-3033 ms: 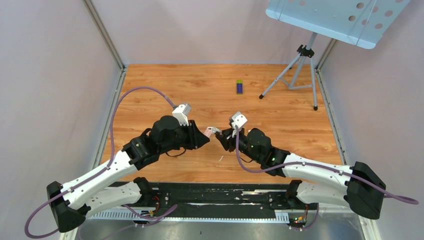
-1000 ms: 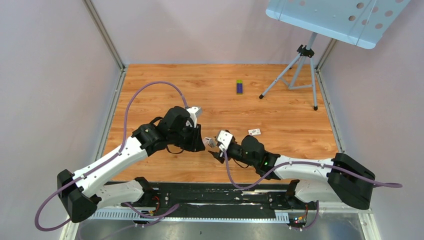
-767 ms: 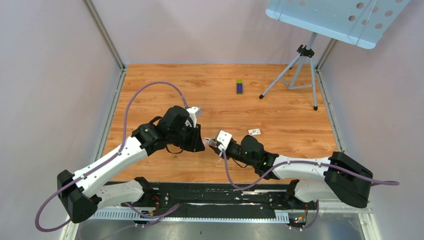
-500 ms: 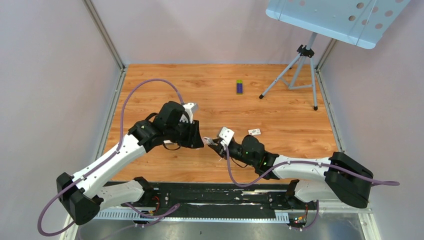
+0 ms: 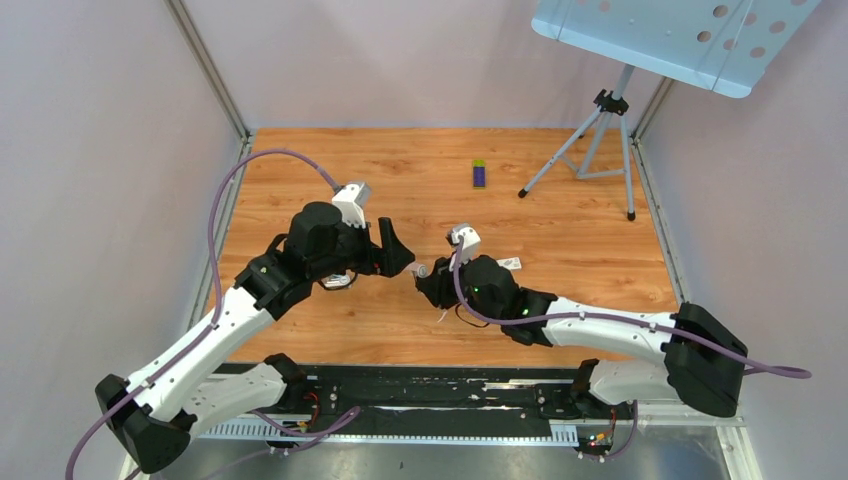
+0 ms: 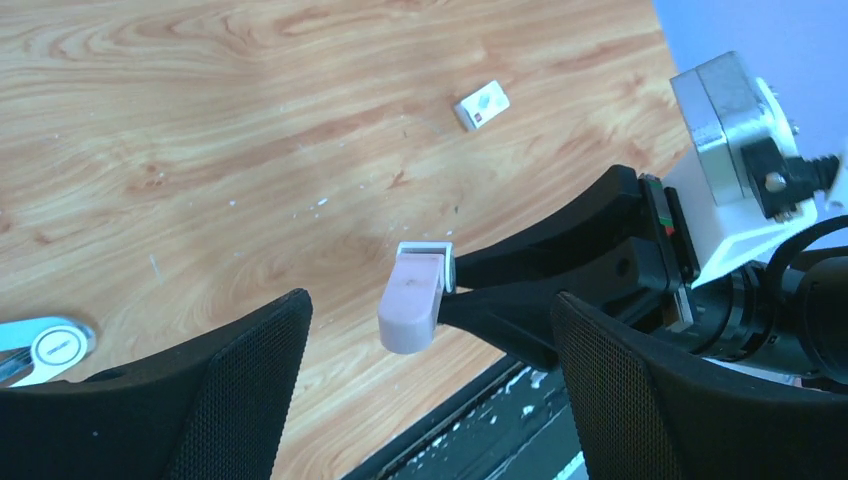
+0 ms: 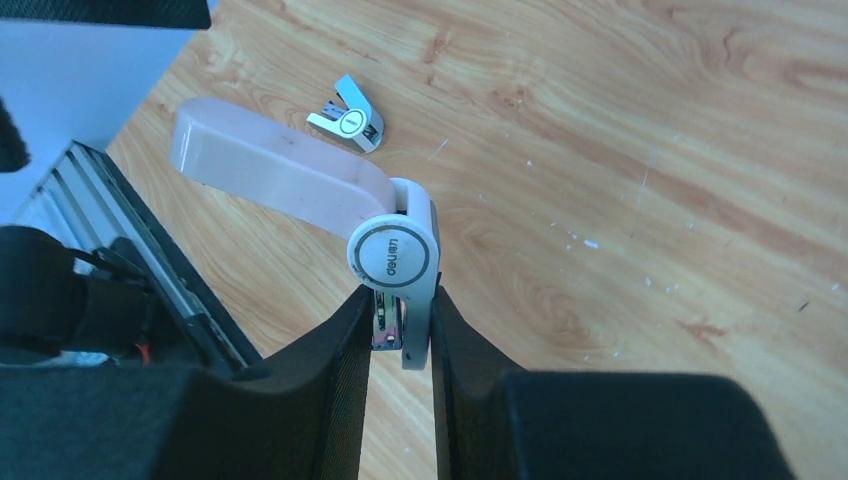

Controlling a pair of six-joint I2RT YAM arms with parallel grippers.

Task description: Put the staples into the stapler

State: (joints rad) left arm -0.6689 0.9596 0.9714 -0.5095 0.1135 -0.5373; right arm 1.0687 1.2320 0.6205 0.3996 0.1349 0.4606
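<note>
The stapler (image 7: 300, 170) has a pale pink top and a white hinge with a round logo. My right gripper (image 7: 400, 300) is shut on its hinge end and holds it above the wooden table, the pink arm swung up and away. In the top view the stapler (image 5: 421, 270) hangs between the two arms, with the right gripper (image 5: 428, 283) just below it. My left gripper (image 6: 430, 305) is open, one finger on each side of the pink tip (image 6: 410, 312), not touching it. It also shows in the top view (image 5: 398, 256). The staples are not in view.
A small white-and-silver piece with a round mark (image 7: 347, 124) lies on the table under the left arm (image 5: 337, 282). A small white card (image 5: 509, 264) lies to the right, and a purple-and-green box (image 5: 479, 174) lies further back. A tripod stand (image 5: 600, 140) stands at the back right.
The left gripper opened and let go of the stapler's pink end, moving a little toward the back of the table. The right gripper closed on the hinge end and carried the stapler a little further up the table.
</note>
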